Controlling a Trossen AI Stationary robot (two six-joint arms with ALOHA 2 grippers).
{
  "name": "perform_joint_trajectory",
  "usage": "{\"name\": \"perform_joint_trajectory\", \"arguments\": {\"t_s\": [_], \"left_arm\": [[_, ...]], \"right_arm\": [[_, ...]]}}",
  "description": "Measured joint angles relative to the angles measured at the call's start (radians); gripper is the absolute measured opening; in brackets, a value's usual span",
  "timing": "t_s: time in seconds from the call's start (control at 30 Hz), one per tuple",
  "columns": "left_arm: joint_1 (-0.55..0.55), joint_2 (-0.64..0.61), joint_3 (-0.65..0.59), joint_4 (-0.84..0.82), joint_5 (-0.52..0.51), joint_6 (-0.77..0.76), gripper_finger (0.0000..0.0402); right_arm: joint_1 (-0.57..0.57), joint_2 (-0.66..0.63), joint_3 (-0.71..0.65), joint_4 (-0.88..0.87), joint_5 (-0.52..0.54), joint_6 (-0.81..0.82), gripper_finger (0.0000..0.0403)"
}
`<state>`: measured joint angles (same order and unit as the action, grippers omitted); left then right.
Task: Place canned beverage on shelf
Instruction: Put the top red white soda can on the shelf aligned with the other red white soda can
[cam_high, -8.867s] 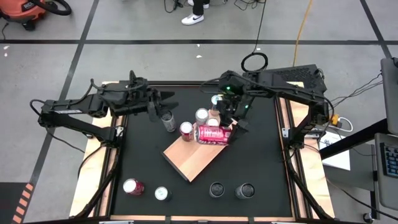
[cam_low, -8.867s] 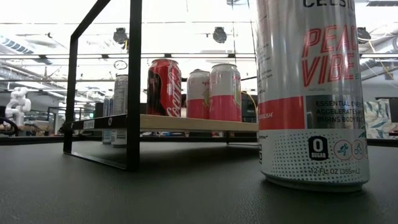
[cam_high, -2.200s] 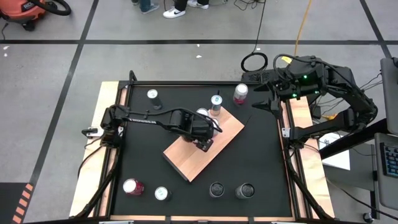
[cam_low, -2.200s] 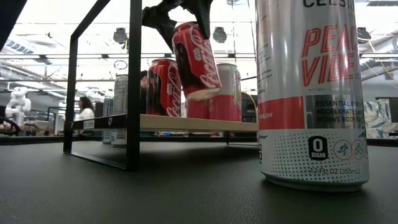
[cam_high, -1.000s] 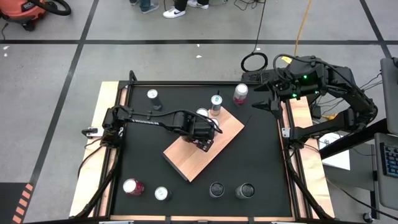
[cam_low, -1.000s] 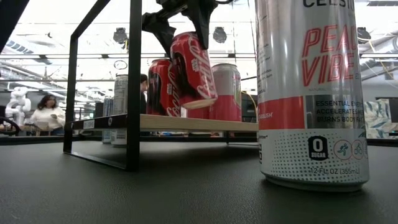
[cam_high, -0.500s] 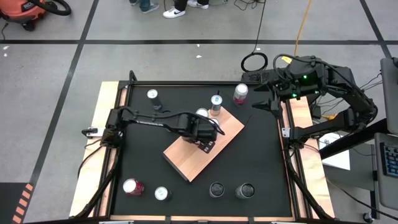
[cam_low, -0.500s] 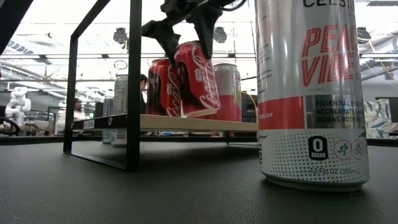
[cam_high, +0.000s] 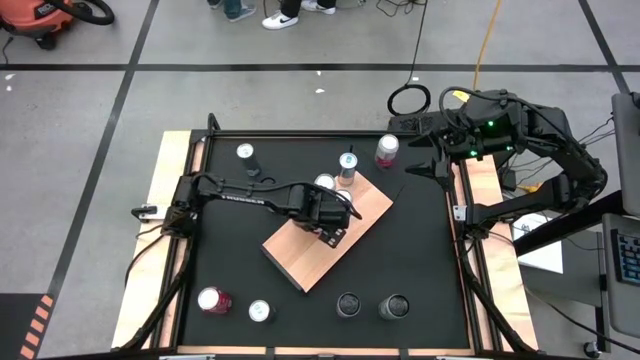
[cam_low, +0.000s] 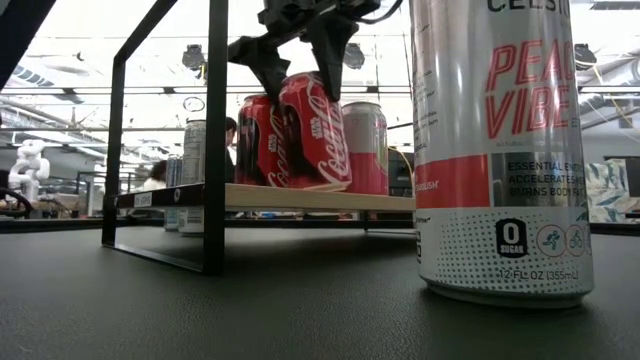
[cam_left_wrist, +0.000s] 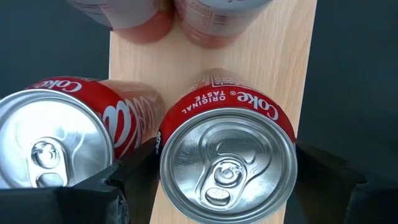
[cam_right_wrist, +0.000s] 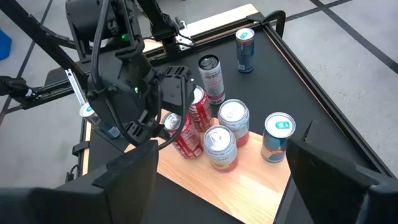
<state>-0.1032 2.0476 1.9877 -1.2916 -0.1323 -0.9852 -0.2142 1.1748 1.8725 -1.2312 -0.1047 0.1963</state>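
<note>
A red cola can (cam_low: 315, 130) tilts over the shelf (cam_high: 300, 260), a light wooden board on a black frame. My left gripper (cam_low: 300, 68) comes down on the can from above and is shut on it. Close beside it on the board stand a second red cola can (cam_left_wrist: 53, 140) and two pink cans (cam_left_wrist: 211, 18). My right gripper (cam_right_wrist: 230, 199) hangs open high over the table's far right corner and has nothing between its fingers. My left gripper pinches the cola can's side wall just below its top rim (cam_left_wrist: 168, 134) between its two fingers (cam_left_wrist: 140, 180), one on each side. The fingers point steeply down. The can is tilted, and its lower edge (cam_low: 335, 184) is at the board's surface.
A tall white can (cam_low: 500, 150) stands close to the low camera. Several more cans stand along the table's near edge (cam_high: 260, 311) and far edge (cam_high: 245, 152). A blue can (cam_high: 347, 165) stands by the shelf's far corner. The board's near half is bare.
My left gripper has gone down with the cola can. The can hung clear above the board and leaned strongly; now it leans less, and its lower edge has come down to the board beside the other cola can.
</note>
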Motion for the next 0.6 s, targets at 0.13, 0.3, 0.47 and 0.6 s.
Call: {"name": "perform_joint_trajectory", "arguments": {"t_s": [0.13,0.3,0.47,0.6], "left_arm": [[0.000,0.000,0.000,0.000,-0.014,0.000,0.0325],[0.000,-0.003,0.000,0.001,-0.020,0.001,0.0349],[0.000,-0.003,0.001,0.001,-0.019,0.000,0.0351],[0.000,-0.003,0.030,-0.005,-0.006,-0.001,0.0352]], "right_arm": [[0.000,0.000,0.000,0.000,0.000,0.000,0.0331],[0.000,0.000,0.000,0.000,0.000,0.000,0.0331],[0.000,0.000,0.000,0.000,0.000,0.000,0.0331],[0.000,0.000,0.000,0.000,0.000,-0.002,0.0331]]}}
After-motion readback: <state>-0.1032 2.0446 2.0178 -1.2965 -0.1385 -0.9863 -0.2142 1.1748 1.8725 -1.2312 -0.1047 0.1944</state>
